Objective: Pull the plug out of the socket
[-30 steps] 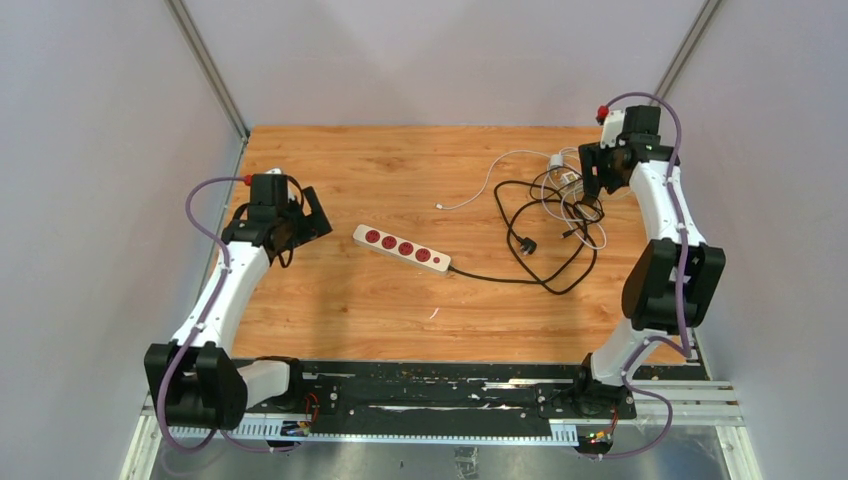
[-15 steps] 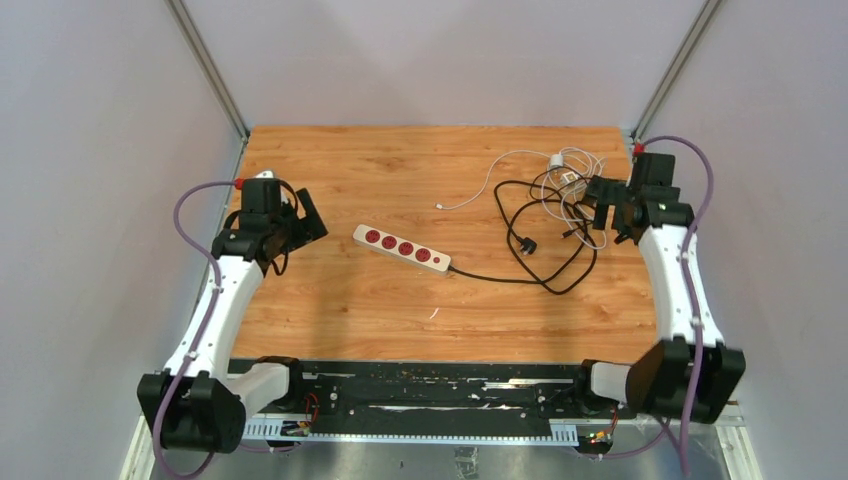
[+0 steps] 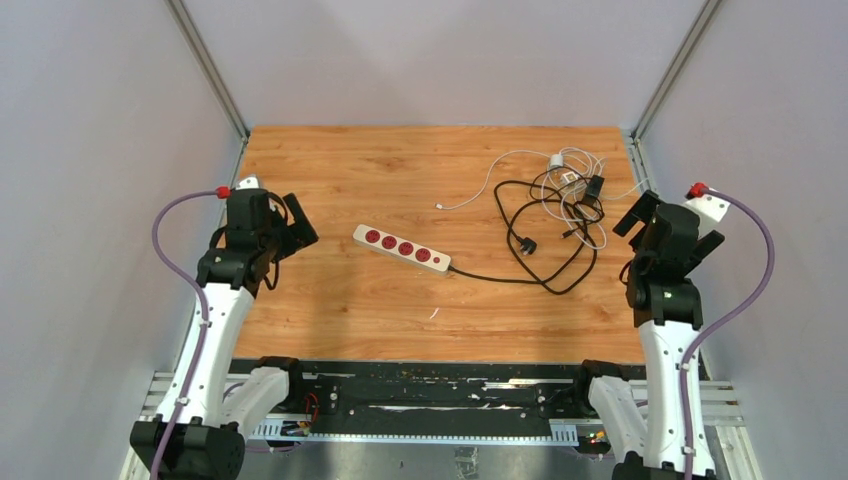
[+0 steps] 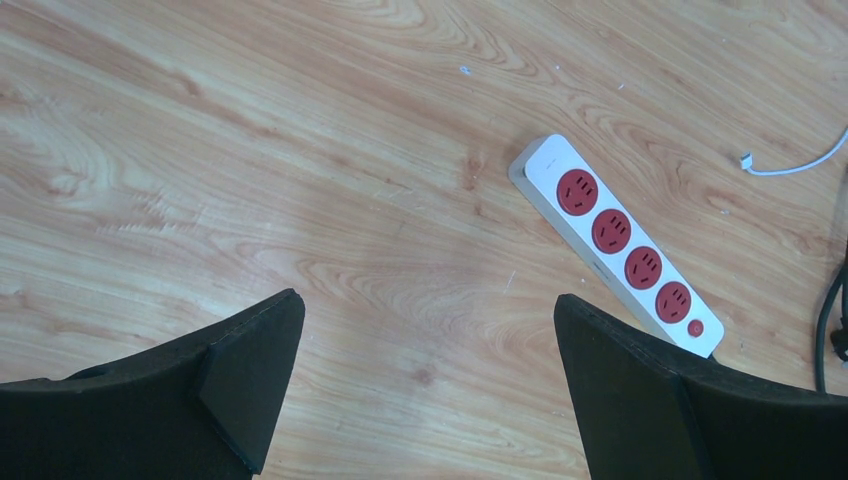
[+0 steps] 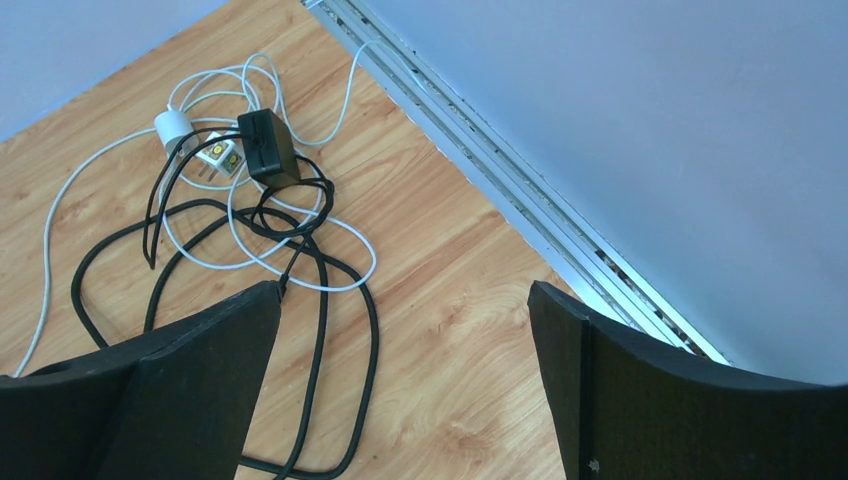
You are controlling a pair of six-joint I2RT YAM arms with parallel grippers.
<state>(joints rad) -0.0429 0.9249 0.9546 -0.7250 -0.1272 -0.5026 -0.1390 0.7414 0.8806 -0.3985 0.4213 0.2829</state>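
Observation:
The socket (image 3: 400, 248), a long white power strip with four red outlets, lies aslant mid-table; it also shows in the left wrist view (image 4: 620, 245). No plug sits in any outlet. A black plug adapter (image 3: 594, 186) lies on a tangle of cables at the back right, also in the right wrist view (image 5: 268, 145). My left gripper (image 3: 298, 228) is open and empty, left of the strip, above bare wood (image 4: 428, 300). My right gripper (image 3: 668, 222) is open and empty near the table's right edge, to the right of the tangle (image 5: 402, 290).
Black and white cables (image 3: 560, 215) lie looped at the back right with a white charger (image 5: 172, 125) and a white plug (image 5: 218, 152). The strip's black cable ends in a black plug (image 3: 526, 244). A metal rail (image 5: 520, 190) and grey walls bound the table.
My right gripper has drawn back from the cable tangle toward the near right edge. My left gripper has moved a little left and nearer. The strip and cables have not moved.

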